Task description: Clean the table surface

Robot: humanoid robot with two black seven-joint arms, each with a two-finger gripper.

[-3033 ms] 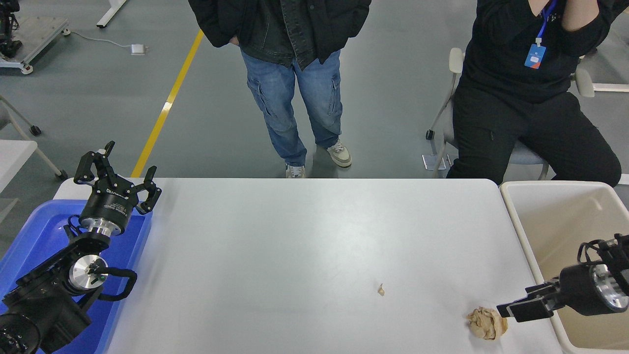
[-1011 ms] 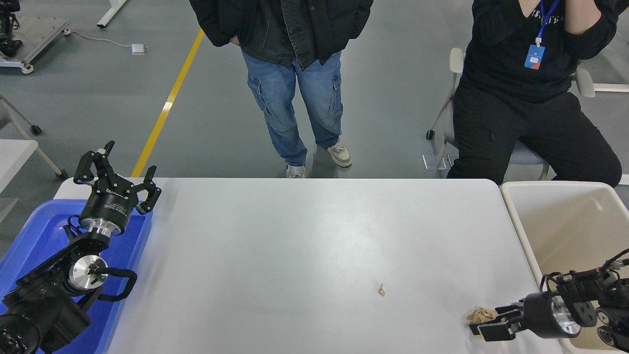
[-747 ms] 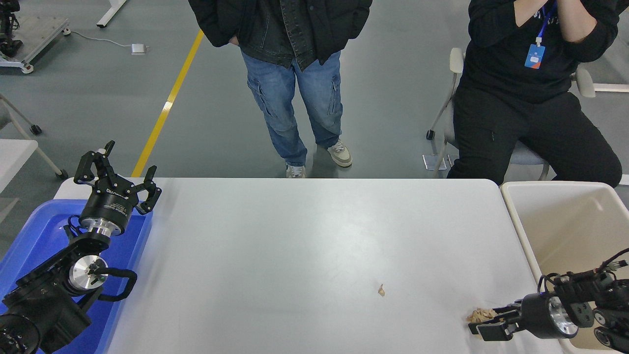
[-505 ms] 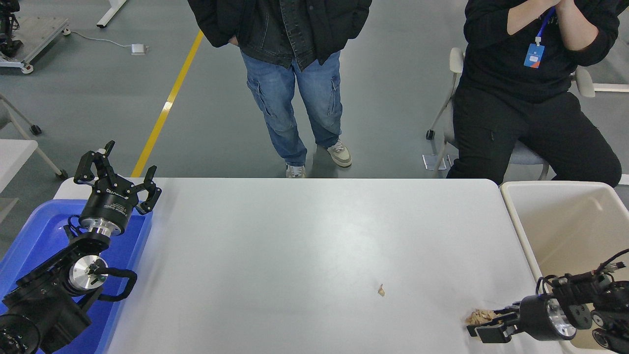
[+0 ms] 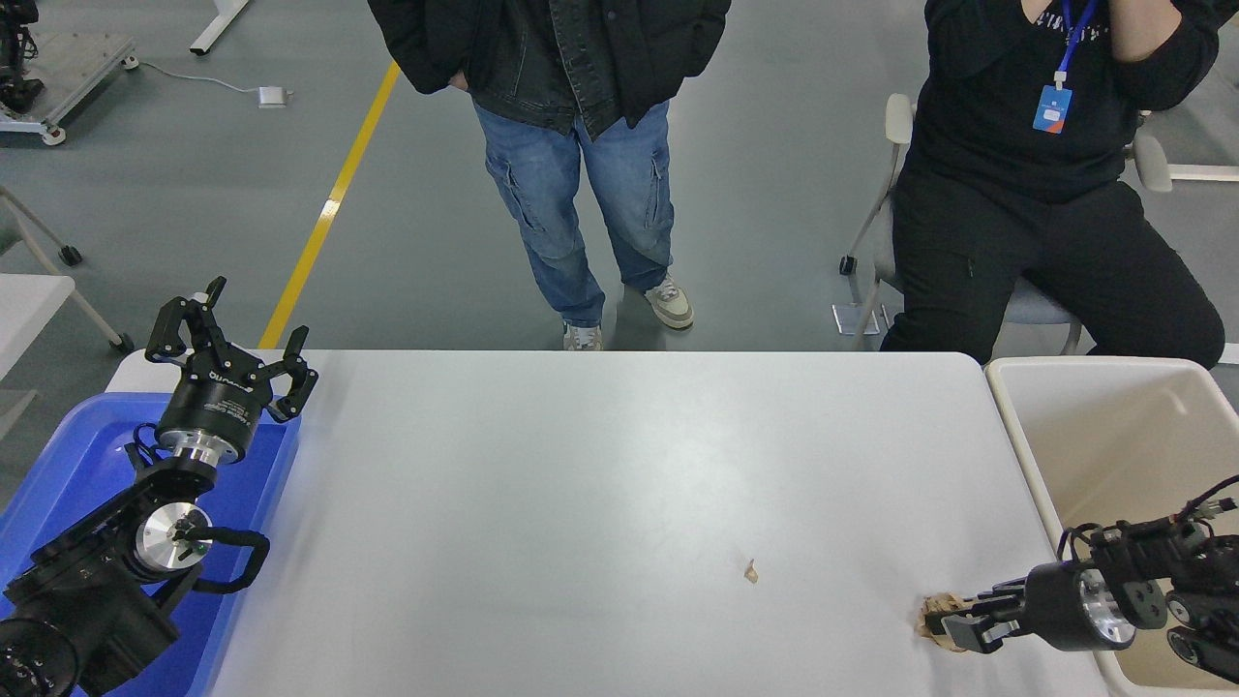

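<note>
The white table surface (image 5: 600, 484) fills the middle of the head view. A crumpled tan paper wad (image 5: 933, 616) lies near its front right edge. My right gripper (image 5: 953, 621) comes in from the right edge, low over the table, with its fingers closed around the wad, which mostly hides it. A small tan scrap (image 5: 749, 572) lies on the table to the left of the wad. My left gripper (image 5: 230, 348) is parked open at the lower left, over the blue tray.
A blue tray (image 5: 77, 455) sits at the left end of the table. A beige bin (image 5: 1123, 455) stands at the right end. One person stands (image 5: 571, 145) and one sits (image 5: 1045, 194) at the far side.
My right gripper came down from beside the wad, straddled it, and its fingers closed on it. The left arm has not moved.
</note>
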